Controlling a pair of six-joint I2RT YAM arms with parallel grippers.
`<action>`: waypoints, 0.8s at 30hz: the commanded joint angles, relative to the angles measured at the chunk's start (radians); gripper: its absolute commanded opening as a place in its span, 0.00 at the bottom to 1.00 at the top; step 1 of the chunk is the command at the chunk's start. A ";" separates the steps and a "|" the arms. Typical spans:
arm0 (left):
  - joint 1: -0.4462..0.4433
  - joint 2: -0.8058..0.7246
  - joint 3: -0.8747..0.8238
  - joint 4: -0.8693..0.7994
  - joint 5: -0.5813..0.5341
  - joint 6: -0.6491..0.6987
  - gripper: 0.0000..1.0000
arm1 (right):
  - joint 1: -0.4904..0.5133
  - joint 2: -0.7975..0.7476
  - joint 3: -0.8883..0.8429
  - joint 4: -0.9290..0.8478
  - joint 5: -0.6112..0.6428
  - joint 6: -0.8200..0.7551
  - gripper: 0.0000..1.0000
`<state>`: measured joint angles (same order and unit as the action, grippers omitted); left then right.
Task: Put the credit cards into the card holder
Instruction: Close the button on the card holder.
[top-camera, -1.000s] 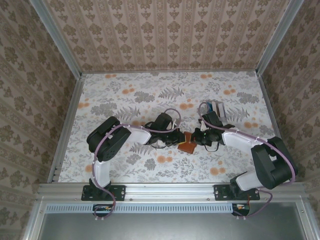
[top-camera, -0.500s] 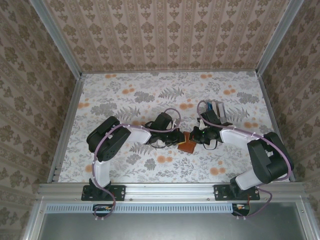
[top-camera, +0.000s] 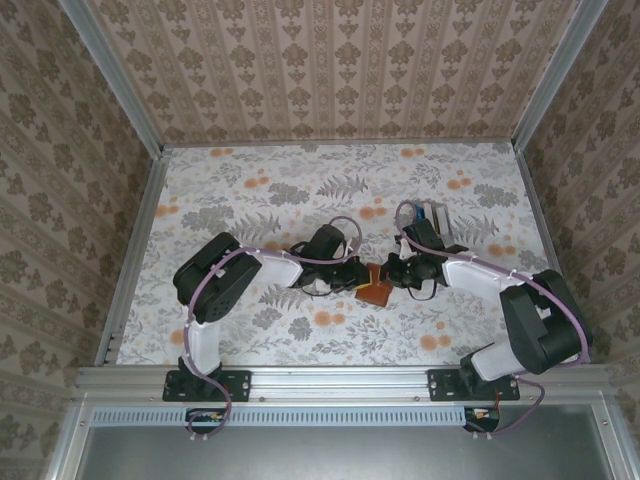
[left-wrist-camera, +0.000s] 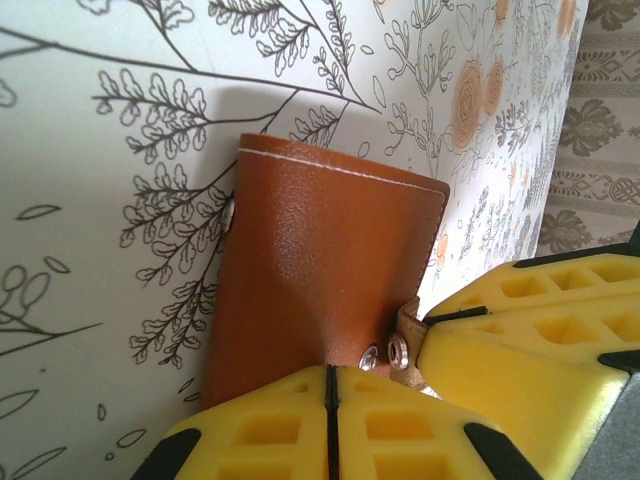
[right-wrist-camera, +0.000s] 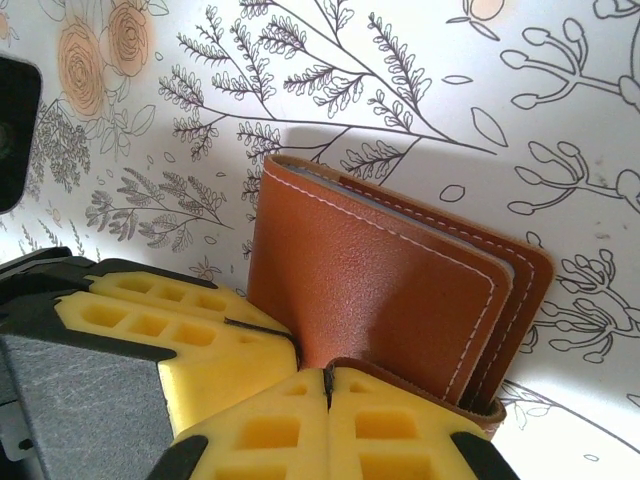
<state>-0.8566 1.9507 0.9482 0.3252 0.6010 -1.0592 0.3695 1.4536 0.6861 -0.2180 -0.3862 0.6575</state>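
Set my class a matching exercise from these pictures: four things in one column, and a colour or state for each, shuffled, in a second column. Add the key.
Column one:
1. card holder
2. credit cards
3. table
4. left gripper

Column two:
A. floral print
B. shut on a leather edge
C. reddish-brown
D. white and blue

Pairs: 1-C, 2-D, 3-A, 4-B
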 joint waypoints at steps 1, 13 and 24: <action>0.002 0.031 0.000 -0.094 -0.027 0.006 0.10 | 0.004 0.001 0.008 -0.019 -0.023 -0.013 0.00; 0.001 0.028 0.001 -0.108 -0.034 0.009 0.10 | 0.021 0.036 0.024 -0.039 -0.027 -0.021 0.00; -0.003 0.024 -0.003 -0.104 -0.032 0.008 0.10 | 0.030 0.096 0.024 -0.004 -0.024 -0.009 0.00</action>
<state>-0.8566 1.9507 0.9520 0.3122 0.5983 -1.0588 0.3809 1.5078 0.7071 -0.2230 -0.4076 0.6540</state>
